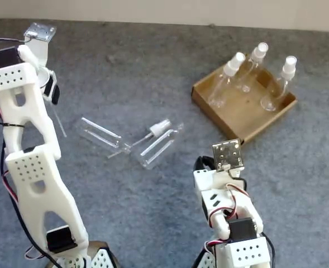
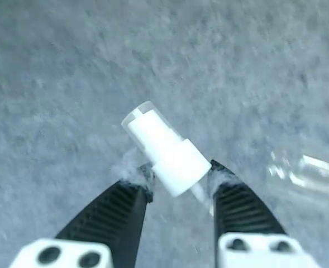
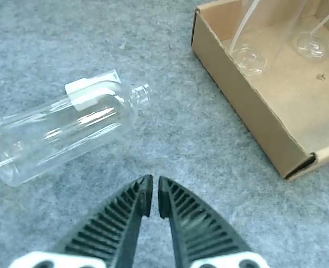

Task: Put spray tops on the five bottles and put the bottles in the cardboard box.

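My left gripper is shut on a white spray top and holds it above the grey carpet at the far left. The top's thin dip tube hangs below it. Two clear bottles lie on the carpet without tops, one to the left of the other. A second spray top lies against the right-hand bottle. My right gripper is shut and empty, just short of that bottle. Three capped bottles stand in the cardboard box.
The box wall is close beside my right gripper. My right arm sits at the near middle of the carpet and my left arm runs along the left edge.
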Controlling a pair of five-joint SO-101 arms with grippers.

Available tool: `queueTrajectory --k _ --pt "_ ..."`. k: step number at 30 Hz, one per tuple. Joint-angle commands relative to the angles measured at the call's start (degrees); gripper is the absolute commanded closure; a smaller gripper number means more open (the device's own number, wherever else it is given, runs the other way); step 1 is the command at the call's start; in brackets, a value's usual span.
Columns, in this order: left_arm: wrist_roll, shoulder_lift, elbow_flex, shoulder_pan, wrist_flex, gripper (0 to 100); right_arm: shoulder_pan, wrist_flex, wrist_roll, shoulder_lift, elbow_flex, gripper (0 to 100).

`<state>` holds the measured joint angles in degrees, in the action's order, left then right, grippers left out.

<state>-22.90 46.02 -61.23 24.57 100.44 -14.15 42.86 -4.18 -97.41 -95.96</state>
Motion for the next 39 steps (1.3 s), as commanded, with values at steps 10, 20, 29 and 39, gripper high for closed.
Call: queueTrajectory --k 10,20,29,39 --pt "-1.1 -10.9 21.4 -3.8 -0.1 93 -0.4 -1.2 0.1 -0.7 -2.9 97.4" --pt "-11.5 -11.0 31.3 -8.3 -3.2 93 -0.4 -1.2 0.1 -0.7 -2.9 97.4" --pt "-13.8 -11.4 32.0 -14.3 -2.9 93 -0.4 -1.2 0.1 -0.7 -2.9 97.4" --pt "-13.9 -11.0 32.1 -14.8 -2.8 93 -0.4 -1.2 0.1 -0.7 -2.9 97.4"
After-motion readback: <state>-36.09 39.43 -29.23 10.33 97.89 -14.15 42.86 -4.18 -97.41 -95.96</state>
